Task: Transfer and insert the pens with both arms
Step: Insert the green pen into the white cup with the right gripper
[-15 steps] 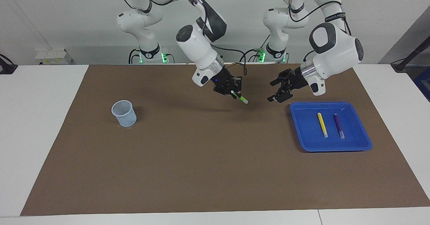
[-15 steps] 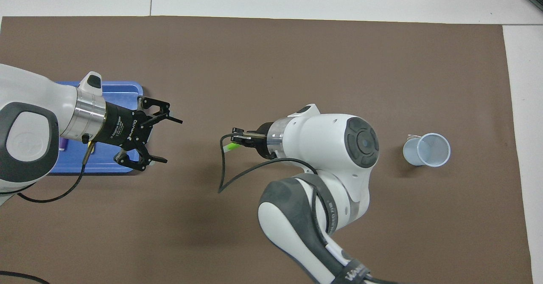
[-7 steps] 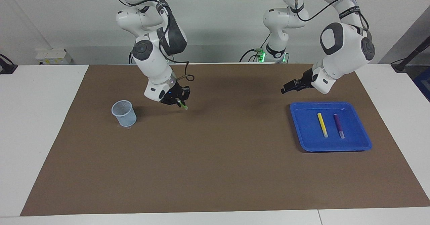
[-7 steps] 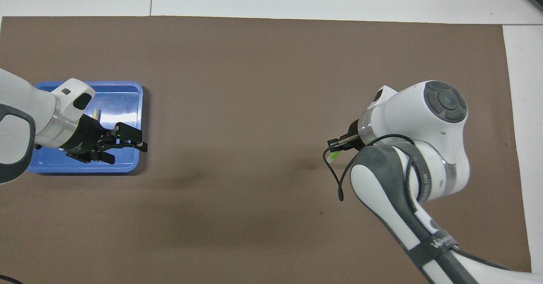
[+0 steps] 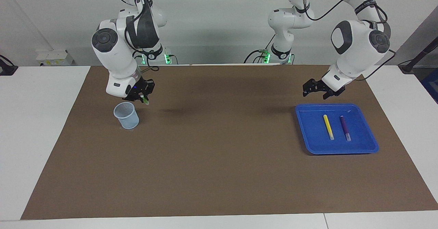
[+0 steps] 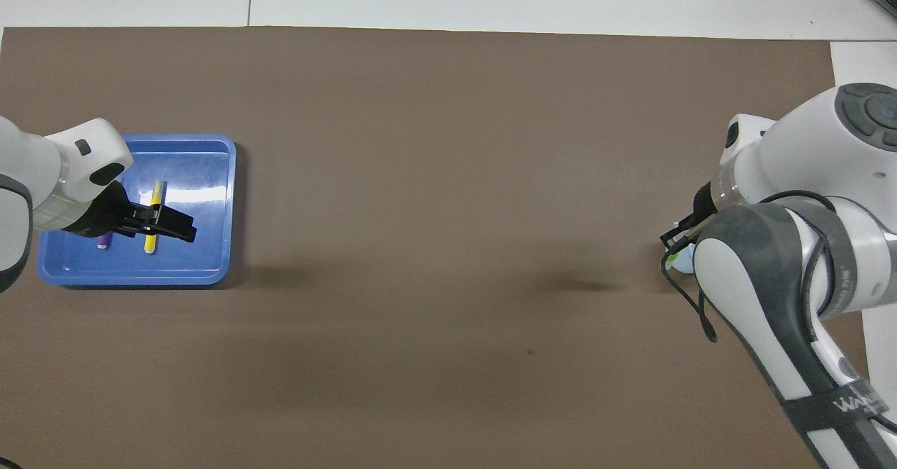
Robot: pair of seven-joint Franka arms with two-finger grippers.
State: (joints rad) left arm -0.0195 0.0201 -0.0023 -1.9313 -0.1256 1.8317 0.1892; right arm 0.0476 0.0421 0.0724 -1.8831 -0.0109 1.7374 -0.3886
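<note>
The right gripper (image 5: 143,98) is clamped on the green pen (image 5: 145,101), whose lower end points down and a little toward the left arm's end of the tabletop (image 5: 219,174), so the pen's long axis is steep but not quite plumb. Just beneath it and slightly toward the right arm's end stands the pale mesh cup (image 5: 126,115), upright with its mouth open to the top. The pen's tip hangs just beside the cup's rim, above it and not yet over the opening, as far as the facing view shows. In the overhead view the right arm's own bulk covers the cup and most of the pen, so that view cannot settle the offset.

The coming move turns on this small gap: my judgement is that the pen must shift toward the cup's mouth and stand more nearly upright before it can be let go.

At the other end, the left gripper (image 5: 320,90) hangs over the blue tray (image 5: 308,133), its fingers spread apart and holding nothing. In the tray lie the yellow pen (image 5: 328,127) and the purple pen (image 5: 345,128), side by side and apart, both with their long axes running away from the robots. The left arm is plainly the nearer one to these two.
</note>
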